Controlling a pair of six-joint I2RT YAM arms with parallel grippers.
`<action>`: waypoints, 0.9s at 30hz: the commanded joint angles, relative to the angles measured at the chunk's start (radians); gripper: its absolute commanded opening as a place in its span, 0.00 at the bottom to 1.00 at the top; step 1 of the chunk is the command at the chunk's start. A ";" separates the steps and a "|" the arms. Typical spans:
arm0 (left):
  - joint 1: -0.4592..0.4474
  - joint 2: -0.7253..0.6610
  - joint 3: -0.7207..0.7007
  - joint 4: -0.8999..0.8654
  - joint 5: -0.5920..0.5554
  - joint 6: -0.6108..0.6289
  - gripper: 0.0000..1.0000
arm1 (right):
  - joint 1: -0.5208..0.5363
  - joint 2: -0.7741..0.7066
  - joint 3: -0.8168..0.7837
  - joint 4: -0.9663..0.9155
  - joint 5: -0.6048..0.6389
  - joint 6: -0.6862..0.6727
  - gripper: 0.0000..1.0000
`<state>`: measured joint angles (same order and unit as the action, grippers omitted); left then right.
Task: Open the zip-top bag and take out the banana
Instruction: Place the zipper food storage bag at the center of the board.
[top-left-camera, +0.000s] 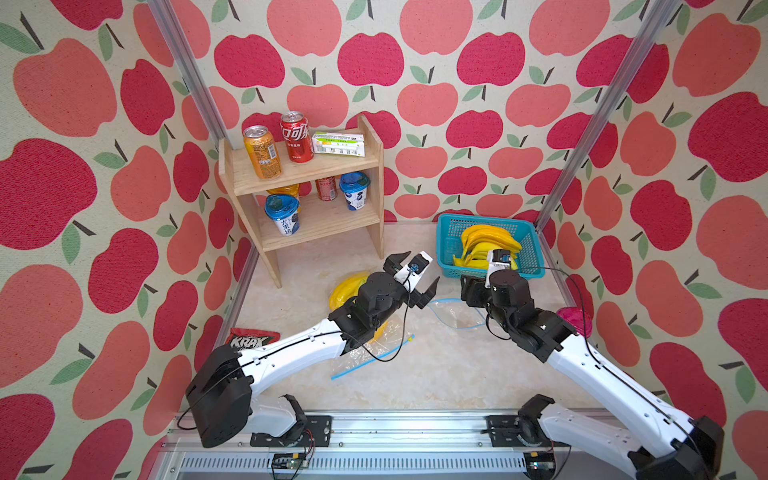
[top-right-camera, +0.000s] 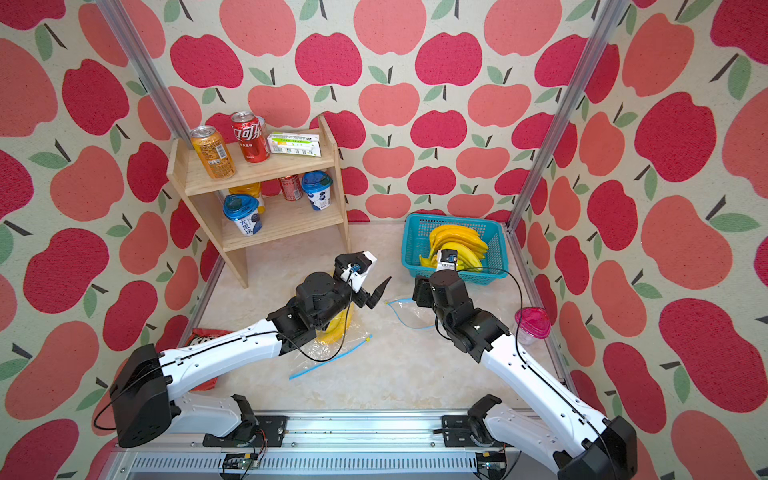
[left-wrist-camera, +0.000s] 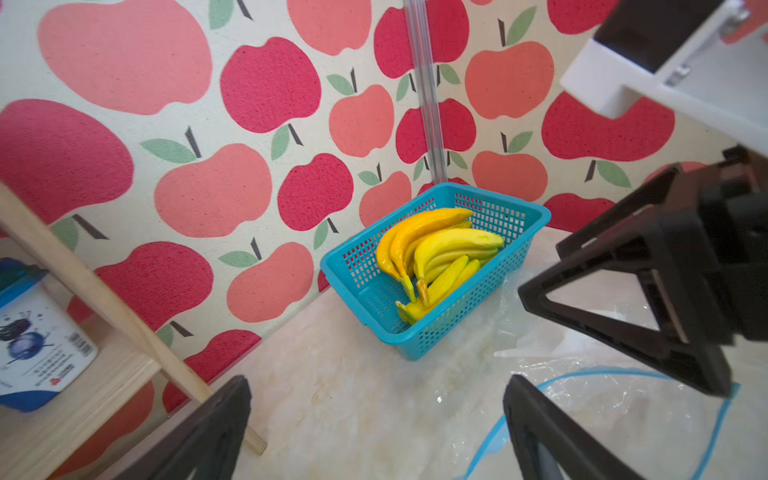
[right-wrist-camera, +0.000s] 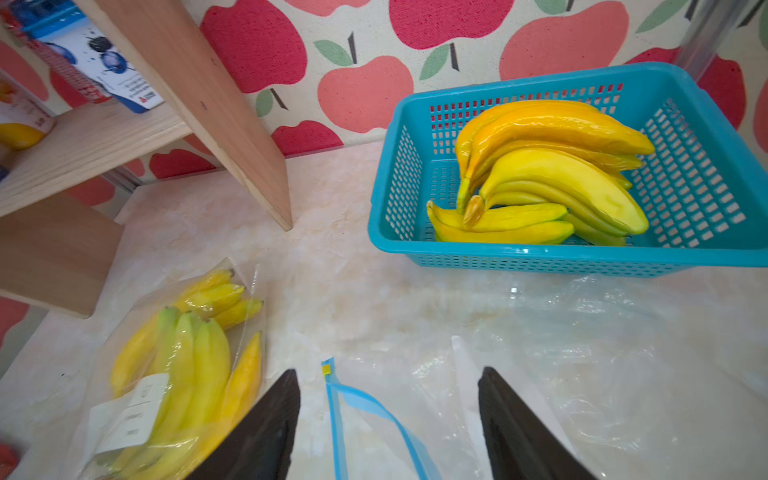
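The left gripper (left-wrist-camera: 378, 378) hangs wide open and empty above the table (top-left-camera: 436, 374), its fingers (left-wrist-camera: 216, 424) touching nothing. Facing it, the right gripper (right-wrist-camera: 386, 372) has its jaws well apart and grips nothing. The blue zip rim (right-wrist-camera: 361, 403) of an empty bag (right-wrist-camera: 582, 353) lies on the table below the gap between them.

That empty bag is clear and crumpled. Both top views show its mouth gaping in a blue loop, and it spreads from the two grippers toward a blue basket (top-left-camera: 446, 232) just beyond. Loose bananas (top-left-camera: 486, 239) are heaped in the basket.

A full bag (top-left-camera: 365, 353) lies on the table under the left arm's wrist, near the foot of a wooden shelf (top-left-camera: 328, 166). It holds a bunch of yellow bananas (right-wrist-camera: 199, 357) behind a white label. Its blue zip strip runs straight along the edge nearest the robot, with a yellow slider at one end. Whether that strip is sealed cannot be told.
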<state>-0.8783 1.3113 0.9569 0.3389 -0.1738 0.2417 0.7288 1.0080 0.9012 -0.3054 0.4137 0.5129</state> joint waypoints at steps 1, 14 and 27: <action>0.067 -0.070 0.013 -0.328 -0.083 -0.103 0.97 | 0.075 0.072 0.061 -0.052 -0.111 -0.034 0.68; -0.007 -0.413 -0.242 -0.536 -0.159 -0.103 0.91 | 0.046 0.489 0.269 -0.185 -0.618 -0.024 0.66; -0.307 -0.367 -0.313 -0.558 -0.342 0.027 0.78 | -0.010 0.504 0.190 -0.233 -0.850 -0.043 0.58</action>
<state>-1.1694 0.9573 0.6636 -0.1989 -0.4583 0.2539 0.7074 1.5497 1.1240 -0.5083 -0.3851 0.5056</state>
